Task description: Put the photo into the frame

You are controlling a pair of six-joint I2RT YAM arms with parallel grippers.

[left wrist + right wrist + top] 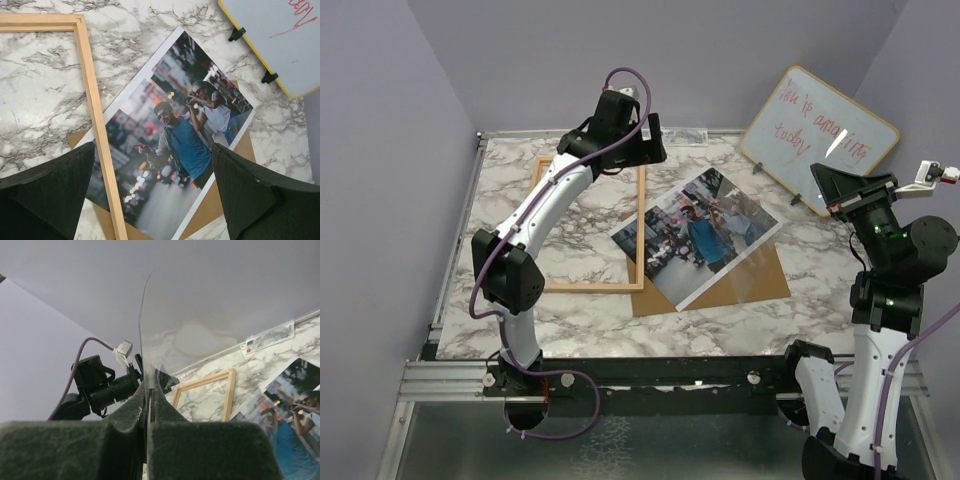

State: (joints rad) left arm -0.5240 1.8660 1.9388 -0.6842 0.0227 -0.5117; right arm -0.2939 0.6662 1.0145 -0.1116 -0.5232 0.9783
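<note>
The photo [702, 236] lies tilted on the marble table, on top of a brown backing board [765, 282]. Its left corner sits under the right rail of the light wood frame [590, 285], which lies flat at centre left. My left gripper [652, 138] is open and empty, held high above the frame's far right corner. In the left wrist view the photo [185, 140] and the frame rail [95, 115] show between its fingers. My right gripper [832, 185] is shut on a clear pane [190, 340], held upright in the air at the right.
A wood-edged whiteboard [820, 125] with red writing stands at the back right. A small white label strip [685, 133] lies at the table's far edge. Lavender-grey walls close in the left, back and right sides.
</note>
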